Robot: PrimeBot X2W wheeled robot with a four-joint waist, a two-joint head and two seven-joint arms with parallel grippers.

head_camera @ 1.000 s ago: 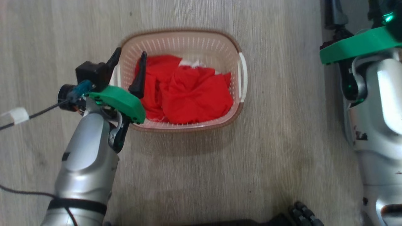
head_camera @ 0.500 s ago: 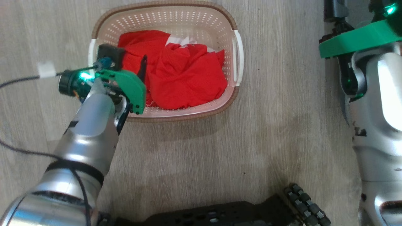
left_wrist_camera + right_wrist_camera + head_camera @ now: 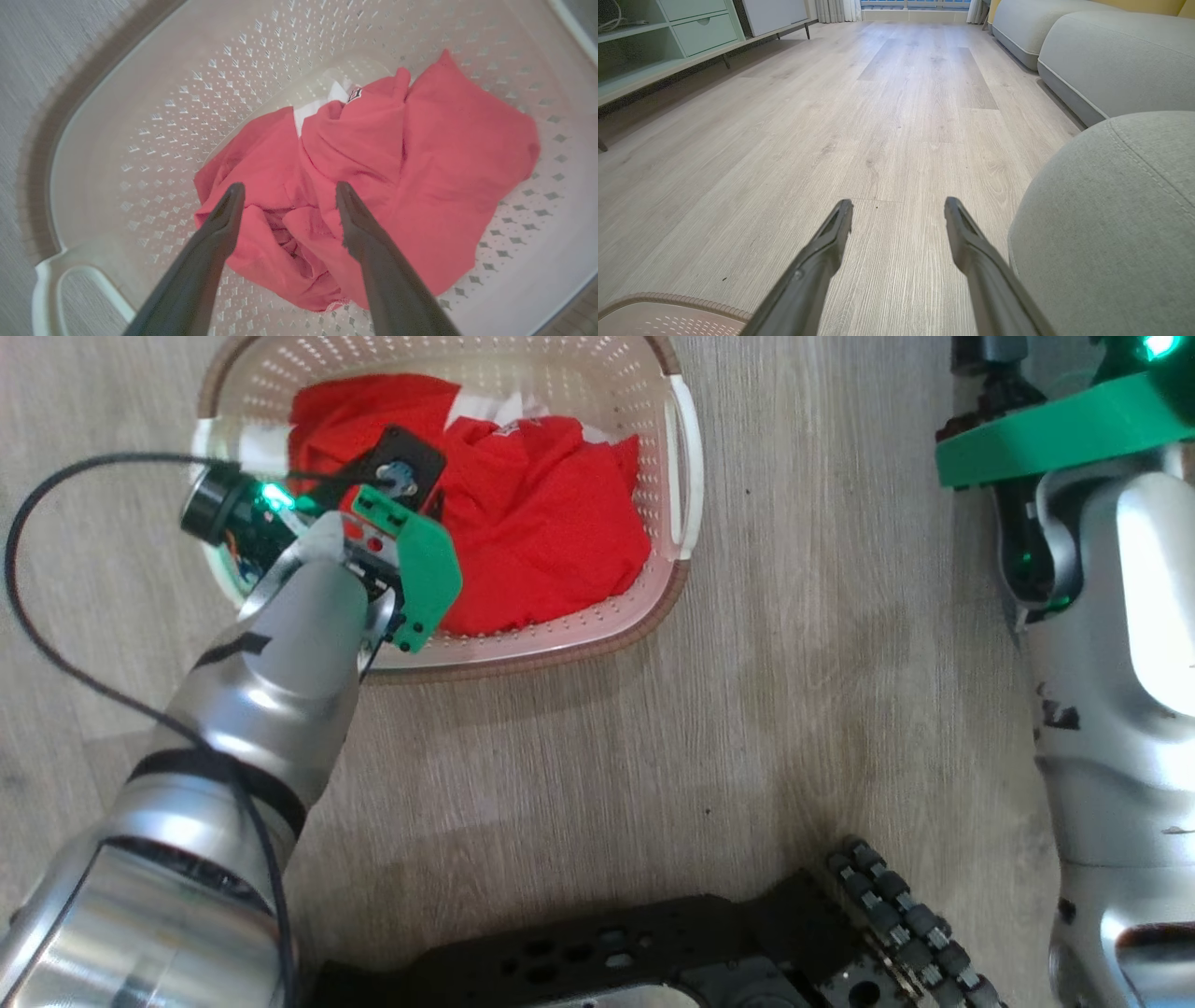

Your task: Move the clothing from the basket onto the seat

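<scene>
Rollers (image 3: 896,919) and a black perforated base plate (image 3: 653,952) sit nearest, on pale wood-grain floor (image 3: 579,775). A thin black cable (image 3: 37,635) loops out at nine o'clock beside the silver left forearm (image 3: 280,653). Up at eleven o'clock the basket (image 3: 560,649) stands on the boards. It is cream plastic, its walls pierced with rows of small holes, with a brown woven-look rim and a white handle (image 3: 686,476) on its three o'clock side. The clothing (image 3: 411,168) lies inside it, a crumpled bundle of thin red fabric with a scrap of white at its far edge. The left gripper (image 3: 287,191) hangs over the bundle's left half, its two dark tapered fingers spread apart and gripping nothing; whether the tips touch the cloth I cannot tell. The right gripper (image 3: 899,207) is spread just as wide over bare floor, holding nothing. At its three o'clock bulges the seat (image 3: 1111,224) — grey-green woven upholstery, rounded corner, stitched seam. Further off are more rounded cushions (image 3: 1106,60) at one o'clock, and a pale green cabinet (image 3: 691,32) on thin legs at ten.
</scene>
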